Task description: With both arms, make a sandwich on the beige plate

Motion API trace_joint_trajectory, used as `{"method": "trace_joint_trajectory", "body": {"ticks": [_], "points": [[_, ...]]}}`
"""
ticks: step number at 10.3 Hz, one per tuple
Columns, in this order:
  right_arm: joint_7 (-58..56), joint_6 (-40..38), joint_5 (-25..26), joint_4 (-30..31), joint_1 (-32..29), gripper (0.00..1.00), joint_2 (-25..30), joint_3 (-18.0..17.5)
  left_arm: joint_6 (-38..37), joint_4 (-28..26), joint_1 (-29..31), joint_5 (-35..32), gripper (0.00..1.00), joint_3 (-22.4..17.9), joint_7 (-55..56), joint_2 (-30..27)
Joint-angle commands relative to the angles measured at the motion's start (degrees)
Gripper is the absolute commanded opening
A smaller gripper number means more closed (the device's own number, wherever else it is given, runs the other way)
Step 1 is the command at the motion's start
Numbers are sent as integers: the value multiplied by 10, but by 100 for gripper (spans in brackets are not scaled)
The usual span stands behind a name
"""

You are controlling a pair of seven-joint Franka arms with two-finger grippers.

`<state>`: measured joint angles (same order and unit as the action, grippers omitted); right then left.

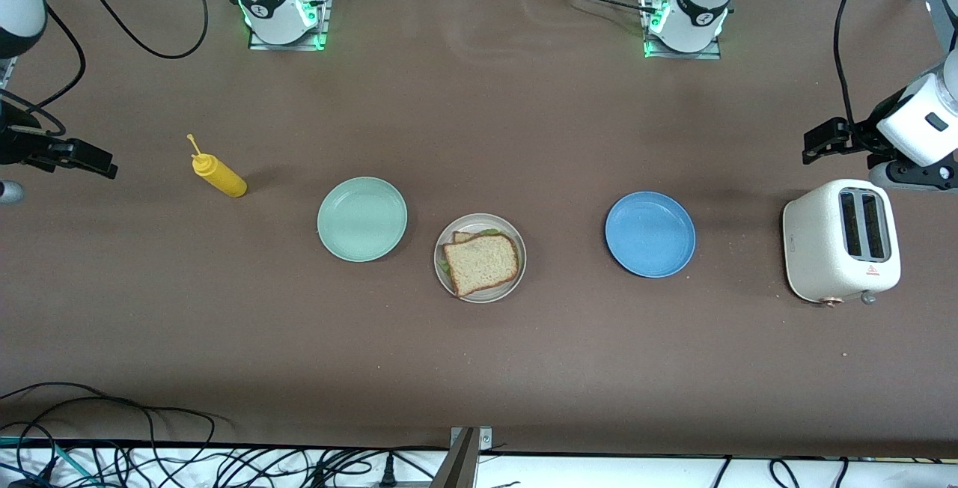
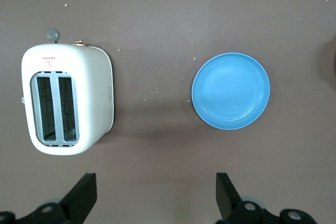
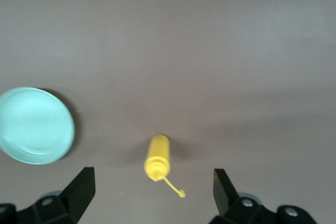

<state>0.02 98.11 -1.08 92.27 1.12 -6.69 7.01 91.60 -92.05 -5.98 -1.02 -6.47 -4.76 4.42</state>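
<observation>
The sandwich lies on the beige plate in the middle of the table: a tan bread slice on top, green lettuce and a second slice peeking out underneath. My left gripper hangs open and empty above the left arm's end of the table, by the toaster. At the right arm's end my right gripper is open and empty too, up over the table near the yellow bottle. Both are well away from the sandwich, which neither wrist view shows.
A mint-green plate and a blue plate, both bare, flank the beige plate. A white toaster stands toward the left arm's end. A yellow squeeze bottle lies toward the right arm's end.
</observation>
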Motion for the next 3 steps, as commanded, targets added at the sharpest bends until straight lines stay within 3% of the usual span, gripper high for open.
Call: {"method": "trace_joint_trajectory", "body": {"ticks": [1,3], "points": [[4,3,-30,-29,-1,100,-20,0,-13,19,3,-12,100,3,-5,9],[17,16,-36,-31,10,100,-27,-1,-13,19,3,-12,100,3,-4,9]]}}
